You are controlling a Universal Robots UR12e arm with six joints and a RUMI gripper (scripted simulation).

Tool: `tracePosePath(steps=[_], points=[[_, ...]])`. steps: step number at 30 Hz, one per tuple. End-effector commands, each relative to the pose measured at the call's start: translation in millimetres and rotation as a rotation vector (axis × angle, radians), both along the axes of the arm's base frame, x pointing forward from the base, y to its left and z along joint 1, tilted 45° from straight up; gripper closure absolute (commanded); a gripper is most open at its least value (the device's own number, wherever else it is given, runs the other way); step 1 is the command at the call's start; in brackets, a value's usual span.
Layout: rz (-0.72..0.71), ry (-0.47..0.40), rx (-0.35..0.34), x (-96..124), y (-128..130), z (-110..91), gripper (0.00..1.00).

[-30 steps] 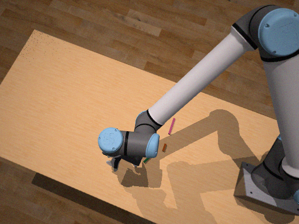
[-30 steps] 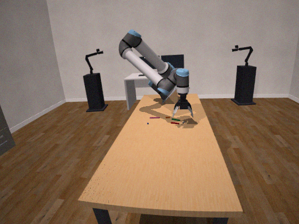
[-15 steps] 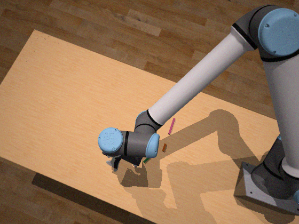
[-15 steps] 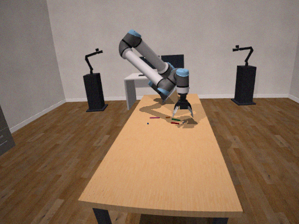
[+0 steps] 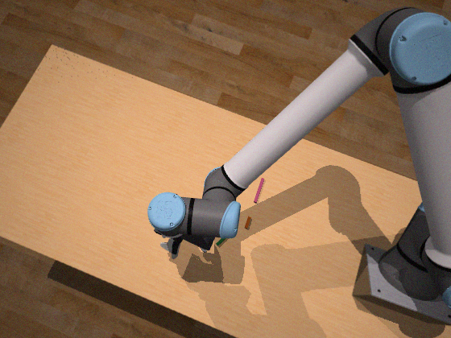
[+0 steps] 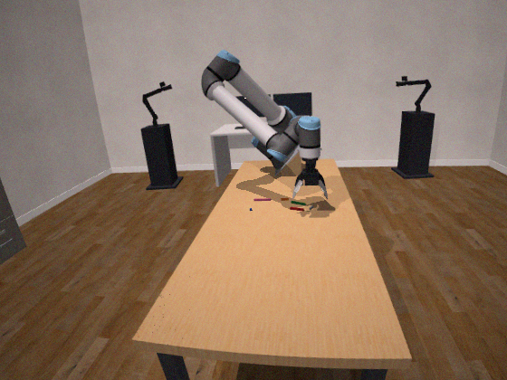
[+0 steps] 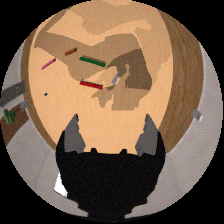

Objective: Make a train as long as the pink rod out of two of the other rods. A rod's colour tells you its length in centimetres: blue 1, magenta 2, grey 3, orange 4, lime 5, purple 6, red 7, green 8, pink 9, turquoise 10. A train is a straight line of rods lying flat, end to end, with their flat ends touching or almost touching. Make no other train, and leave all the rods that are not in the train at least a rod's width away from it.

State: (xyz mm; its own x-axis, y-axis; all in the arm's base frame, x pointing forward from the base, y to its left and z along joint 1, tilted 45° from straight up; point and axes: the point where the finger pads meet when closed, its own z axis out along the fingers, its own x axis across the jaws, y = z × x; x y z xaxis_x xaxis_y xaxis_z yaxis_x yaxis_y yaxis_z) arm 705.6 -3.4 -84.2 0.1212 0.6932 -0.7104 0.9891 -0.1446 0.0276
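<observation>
The black two-jaw gripper [image 5: 189, 253] [image 6: 310, 197] [image 7: 111, 114] hangs above the light wooden table [image 5: 101, 141] [image 6: 281, 271] [image 7: 55, 120], its pale-tipped fingers spread wide with nothing between them. In the exterior view it is nearer the right long edge than the left, and closer to the far end than to the near corners.

Just left of the grippers' shadow lies the short red rod [image 6: 297, 209] [image 7: 91, 85], with the longer-looking green rod [image 5: 221, 241] [image 6: 298, 203] [image 7: 92, 61] near it, on the side toward the far end. A small grey piece, probably a rod though it is blurred by shadow, [image 6: 310, 207] [image 7: 115, 78] lies beside the red one, toward the right edge.

Farther out, the little orange rod [image 5: 248, 223] [image 6: 284, 199] [image 7: 71, 51] lies between the green rod and the slender pink rod [image 5: 259, 190] [image 6: 263, 199] [image 7: 48, 64]; the pink one is toward the left long edge. The tiny blue rod [image 6: 251, 209] [image 7: 46, 94] is also toward that edge, well apart from the green one.

Outward from the gripper, the grey-and-blue arm [image 5: 298, 121] [image 6: 244, 115] reaches back to its base at the far end.
</observation>
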Motion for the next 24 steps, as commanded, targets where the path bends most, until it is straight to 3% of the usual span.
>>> tracePosePath(steps=[1, 8, 12, 18, 20, 24], points=[[0.001, -0.003, -0.001, 2.3, 1.0, 0.4, 0.00], [-0.001, -0.001, 0.000, -3.1, -4.8, 5.4, 0.00], [-0.001, -0.001, 0.000, -25.9, -32.7, 37.5, 0.00], [-0.001, -0.001, 0.000, -39.6, -47.0, 53.8, 0.00], [-0.001, -0.001, 0.000, -60.6, -66.6, 76.0, 0.00], [-0.001, -0.001, -0.001, -79.4, -82.1, 93.5, 0.00]])
